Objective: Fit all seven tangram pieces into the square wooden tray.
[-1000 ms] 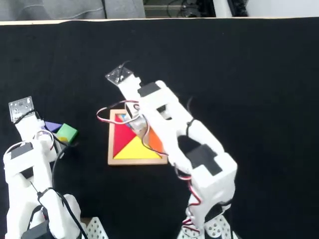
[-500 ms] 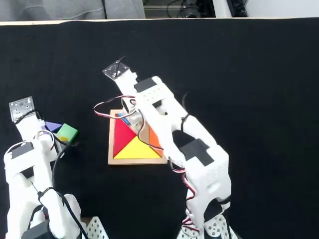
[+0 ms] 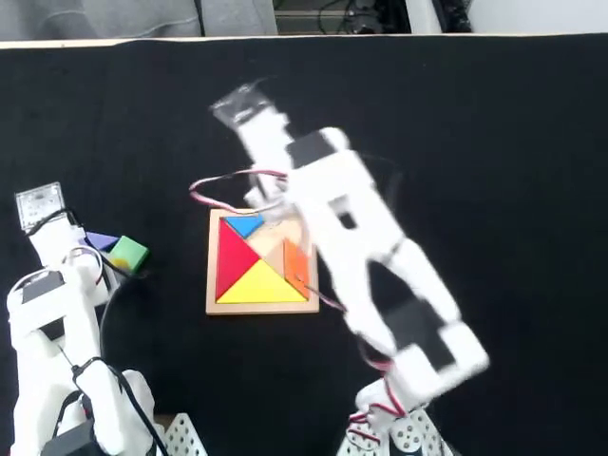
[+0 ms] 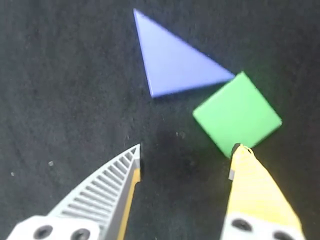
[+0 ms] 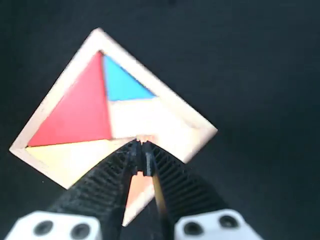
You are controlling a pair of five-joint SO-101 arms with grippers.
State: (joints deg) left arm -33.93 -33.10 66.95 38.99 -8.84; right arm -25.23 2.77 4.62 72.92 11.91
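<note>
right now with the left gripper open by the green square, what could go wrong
1. The left gripper is open, with one finger over the green square's corner rather than straddling it; closing may push the square away instead of gripping it.
2. The green square touches the blue triangle, so a shove could shift that too.
3. The right gripper hangs shut over the wooden tray; lowering it could knock the red piece.

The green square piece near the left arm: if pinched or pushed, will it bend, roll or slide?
The green square looks like a thick, solid block with flat faces, so it probably stays stiff and cannot roll. Lying flat on the black cloth, it would likely slide when pushed, perhaps nudging the blue triangle at its corner.
</note>
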